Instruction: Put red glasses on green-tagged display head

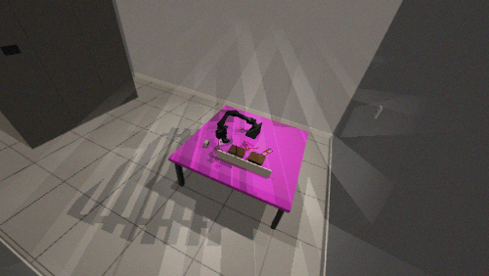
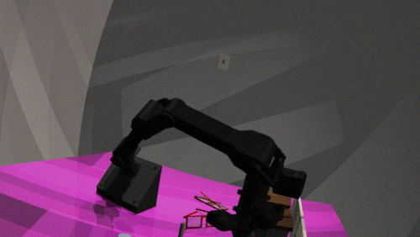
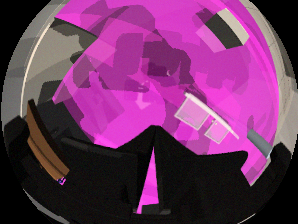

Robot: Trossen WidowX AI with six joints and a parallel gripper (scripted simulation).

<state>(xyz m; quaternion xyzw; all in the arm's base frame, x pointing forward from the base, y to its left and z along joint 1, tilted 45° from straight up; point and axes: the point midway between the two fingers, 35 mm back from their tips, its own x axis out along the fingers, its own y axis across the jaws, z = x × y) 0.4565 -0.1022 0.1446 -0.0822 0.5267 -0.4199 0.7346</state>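
Red glasses (image 1: pixel 247 148) (image 2: pixel 194 226) lay on the counter (image 1: pixel 288 157) (image 2: pixel 181 185) (image 3: pixel 135 117). The claw (image 1: pixel 227 141) (image 2: pixel 224 220) (image 3: pixel 154 129) was pressed together, empty; swinging low, it might have bumped the white glasses (image 1: pixel 221 144) (image 3: pixel 212 114).

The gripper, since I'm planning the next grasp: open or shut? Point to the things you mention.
Shut: in the wrist view the gripper's (image 3: pixel 154 131) fingertips meet, holding nothing.
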